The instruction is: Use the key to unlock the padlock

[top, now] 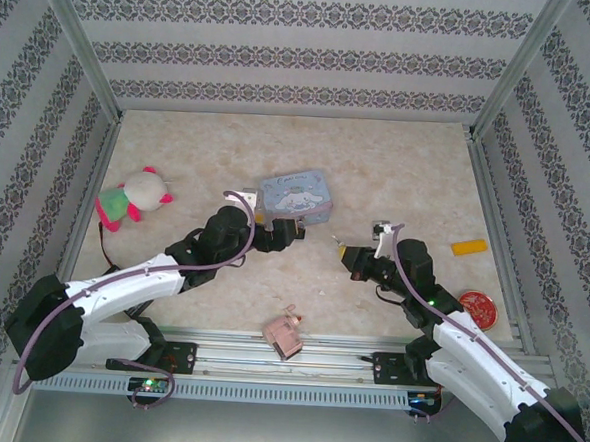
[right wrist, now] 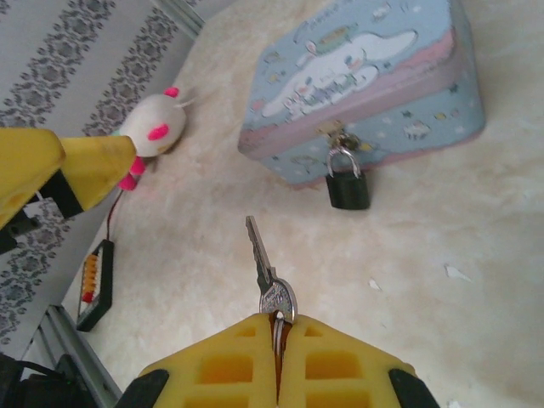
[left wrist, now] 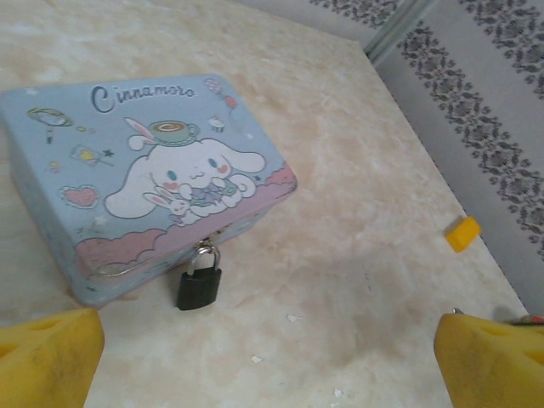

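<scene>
Our right fingers [right wrist: 229, 367] are clenched on the head of the key [right wrist: 265, 270]. Its blade points toward the padlock [right wrist: 348, 185] but stays apart from it. The padlock hangs from the clasp on the front wall of the blue tin [right wrist: 374, 76], its dark body lying on the surface [left wrist: 365, 246]. Our left fingers [left wrist: 47, 357] are released, spread wide and holding nothing, facing the padlock.
</scene>
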